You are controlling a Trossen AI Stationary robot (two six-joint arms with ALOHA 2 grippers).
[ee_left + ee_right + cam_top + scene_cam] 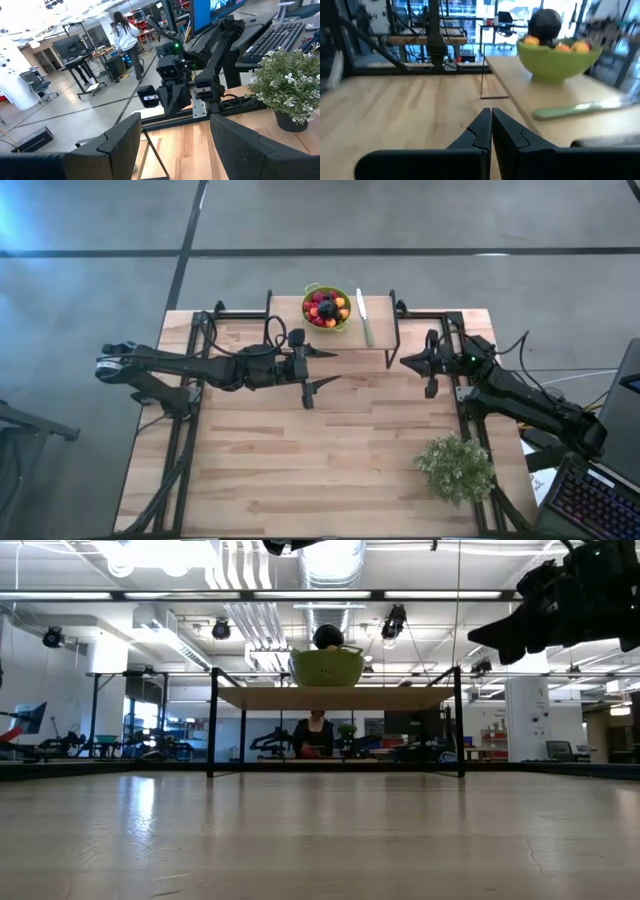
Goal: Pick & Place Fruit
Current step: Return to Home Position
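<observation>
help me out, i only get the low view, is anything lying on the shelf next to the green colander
observer: yes, a slim green-handled knife lies flat on the wooden shelf beside the round green colander, on the right arm's side.
operator: any fruit outside it
observer: none that I can see; the small red, orange and dark fruit is all heaped in it.
operator: hands holding anything
observer: no, the left hand is open, the right hand shut, both empty.

Red/orange/dark fruit (326,308), grn colander (326,670), pale-grn knife (365,317).
</observation>
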